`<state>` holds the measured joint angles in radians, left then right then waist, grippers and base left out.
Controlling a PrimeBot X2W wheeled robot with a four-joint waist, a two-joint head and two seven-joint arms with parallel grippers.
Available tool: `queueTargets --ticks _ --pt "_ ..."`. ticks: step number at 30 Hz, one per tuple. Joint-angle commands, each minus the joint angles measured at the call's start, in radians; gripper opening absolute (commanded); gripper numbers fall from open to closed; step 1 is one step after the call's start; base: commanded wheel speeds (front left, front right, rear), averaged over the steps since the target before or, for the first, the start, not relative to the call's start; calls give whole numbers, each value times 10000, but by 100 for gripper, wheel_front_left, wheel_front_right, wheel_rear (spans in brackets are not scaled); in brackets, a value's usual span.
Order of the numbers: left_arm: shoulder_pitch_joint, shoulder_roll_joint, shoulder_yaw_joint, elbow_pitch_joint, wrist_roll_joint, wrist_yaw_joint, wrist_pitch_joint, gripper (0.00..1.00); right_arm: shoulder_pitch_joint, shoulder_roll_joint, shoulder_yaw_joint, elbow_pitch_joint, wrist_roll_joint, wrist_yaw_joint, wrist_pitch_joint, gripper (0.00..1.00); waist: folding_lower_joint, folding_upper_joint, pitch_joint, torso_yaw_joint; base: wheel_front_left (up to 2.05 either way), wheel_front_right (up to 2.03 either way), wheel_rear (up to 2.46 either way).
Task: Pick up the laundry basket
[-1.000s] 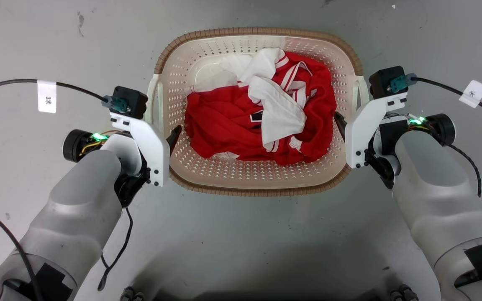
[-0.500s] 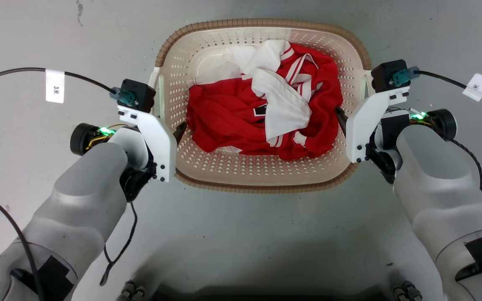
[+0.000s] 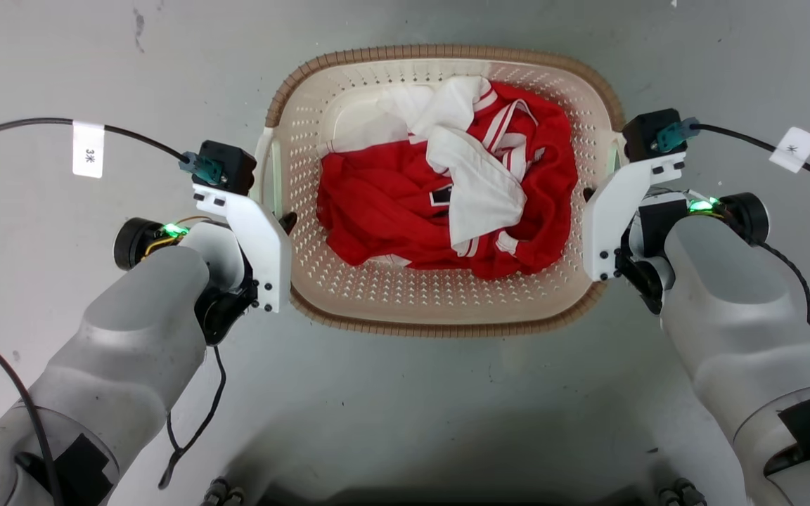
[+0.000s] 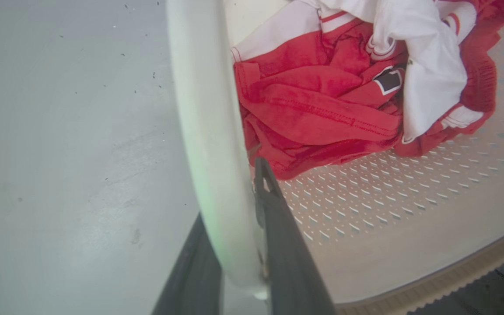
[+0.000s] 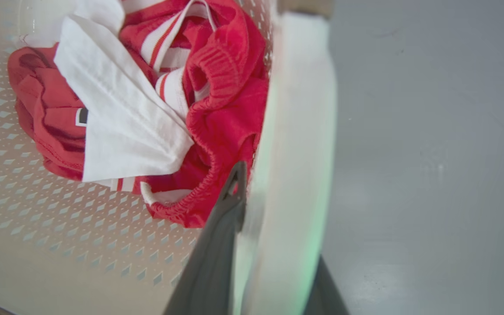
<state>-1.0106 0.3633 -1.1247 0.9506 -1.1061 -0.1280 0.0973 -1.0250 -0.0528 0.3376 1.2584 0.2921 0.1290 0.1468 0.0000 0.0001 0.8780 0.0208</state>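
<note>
The laundry basket [image 3: 391, 289] lies over the floor [image 3: 447, 393] straight before the robot, its long sides running left to right. Whether it rests on the floor cannot be told. A heap of clothes [image 3: 384, 211] lies in it, toward the far part of its bottom, with a bare strip along the near wall. The left gripper [image 4: 230, 197] is at the basket's left handle [image 4: 208, 109], one of its jaws inside the basket and the other outside, with the handle between them. The right gripper [image 5: 278, 210] straddles the right handle [image 5: 298, 109] likewise. A cable [image 3: 25, 125] runs out leftward above the left arm, another cable [image 3: 742, 140] rightward above the right arm.
</note>
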Motion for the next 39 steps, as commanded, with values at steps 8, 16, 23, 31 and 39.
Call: queueTargets --ticks 8,16,23,31,39 --pt "311 404 -791 -553 -937 -39 880 0 448 32 710 59 573 32 1804 0 0 -1 -1369 -138 0 0 0" --pt "748 779 -1166 -1221 -1942 -46 2181 0 785 35 1247 -31 1131 30 3089 0 0 -1 -3050 -317 0 0 0" --pt "1310 1026 -1348 -1546 -2707 -47 3293 0 1195 29 1545 45 1633 30 4285 0 0 -1 -4660 -470 0 0 0" --pt "1742 1059 -1385 -1433 -3206 -46 3927 0 1726 28 1926 -20 2277 30 5510 0 0 -1 -6115 -493 0 0 0" --pt "2264 992 -1450 -1264 -3533 -46 4754 0 2289 29 2513 -514 2887 32 6138 0 0 -1 -7270 -501 0 0 0"
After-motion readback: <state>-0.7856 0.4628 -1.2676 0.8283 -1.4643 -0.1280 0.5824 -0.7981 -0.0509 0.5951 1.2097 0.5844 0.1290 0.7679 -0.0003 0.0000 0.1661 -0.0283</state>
